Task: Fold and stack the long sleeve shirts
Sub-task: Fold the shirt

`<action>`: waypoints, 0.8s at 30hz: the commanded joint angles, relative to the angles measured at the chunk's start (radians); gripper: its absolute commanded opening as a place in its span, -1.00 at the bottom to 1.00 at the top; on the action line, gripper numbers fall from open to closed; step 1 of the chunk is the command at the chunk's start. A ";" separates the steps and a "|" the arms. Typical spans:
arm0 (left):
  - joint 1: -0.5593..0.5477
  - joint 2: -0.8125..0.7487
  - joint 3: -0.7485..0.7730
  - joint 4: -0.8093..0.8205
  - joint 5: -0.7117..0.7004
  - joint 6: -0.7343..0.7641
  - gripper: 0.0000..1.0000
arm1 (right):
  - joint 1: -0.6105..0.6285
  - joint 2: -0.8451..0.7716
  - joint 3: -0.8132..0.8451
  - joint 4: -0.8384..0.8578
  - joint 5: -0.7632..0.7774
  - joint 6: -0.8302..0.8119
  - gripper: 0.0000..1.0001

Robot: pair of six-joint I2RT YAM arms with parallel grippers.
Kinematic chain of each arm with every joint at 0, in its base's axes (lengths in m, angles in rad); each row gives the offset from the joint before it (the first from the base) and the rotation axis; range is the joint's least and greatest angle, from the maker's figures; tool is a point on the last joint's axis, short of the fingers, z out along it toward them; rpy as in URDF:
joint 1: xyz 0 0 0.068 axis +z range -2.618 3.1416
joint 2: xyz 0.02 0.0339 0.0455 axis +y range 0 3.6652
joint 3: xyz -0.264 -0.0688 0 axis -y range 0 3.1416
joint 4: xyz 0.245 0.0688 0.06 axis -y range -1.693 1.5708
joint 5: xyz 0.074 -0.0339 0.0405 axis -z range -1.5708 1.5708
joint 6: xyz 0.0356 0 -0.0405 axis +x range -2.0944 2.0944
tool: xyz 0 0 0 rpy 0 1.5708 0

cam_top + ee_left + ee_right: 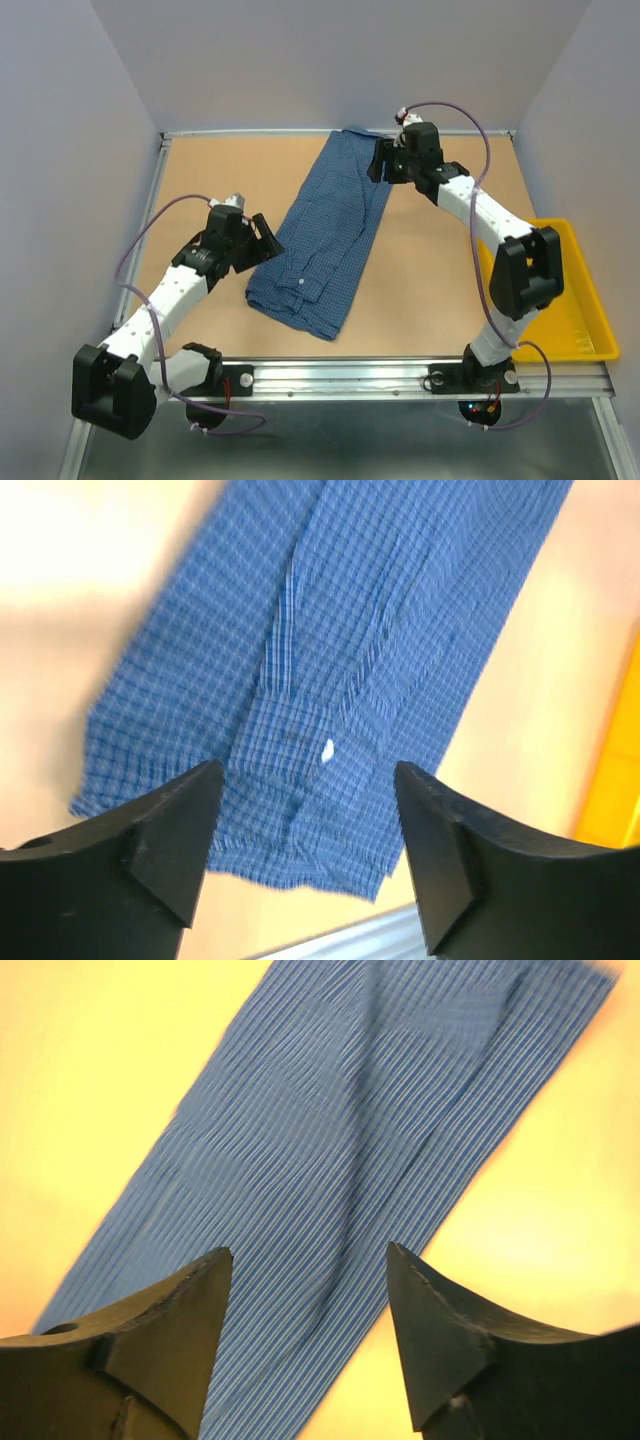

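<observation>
Blue checked shirt [325,235] folded into long narrow strip, lying flat on table [220,170], slanting from far edge down toward near middle. Left gripper [265,238] just beside strip's left edge near lower end, jaws wide, nothing held. Right gripper [378,162] at strip's far right corner, jaws wide, nothing held. White button [327,748] showing near lower end. Yellow tray [580,320] at right table edge, well apart from shirt
</observation>
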State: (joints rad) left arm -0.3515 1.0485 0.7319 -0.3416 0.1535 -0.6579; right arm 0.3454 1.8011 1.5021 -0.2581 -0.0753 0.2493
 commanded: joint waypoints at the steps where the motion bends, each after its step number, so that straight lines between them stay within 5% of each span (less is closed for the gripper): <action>1: 0.014 0.119 0.053 -0.025 -0.133 0.124 0.49 | 0.088 -0.132 -0.196 -0.007 -0.041 0.151 0.30; 9: 0.036 0.361 0.067 0.082 -0.146 0.130 0.04 | 0.280 -0.117 -0.368 0.026 -0.009 0.255 0.08; 15: 0.034 0.407 -0.009 0.107 -0.095 0.126 -0.15 | 0.288 -0.013 -0.402 0.100 0.070 0.167 -0.06; 24: -0.024 0.326 -0.121 0.161 0.063 0.055 -0.18 | 0.205 0.092 -0.382 0.100 0.180 0.004 -0.11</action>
State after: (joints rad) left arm -0.3317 1.4078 0.6632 -0.1688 0.1310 -0.5705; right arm 0.6121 1.8465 1.1149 -0.1665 0.0044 0.3447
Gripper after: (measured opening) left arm 0.410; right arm 0.447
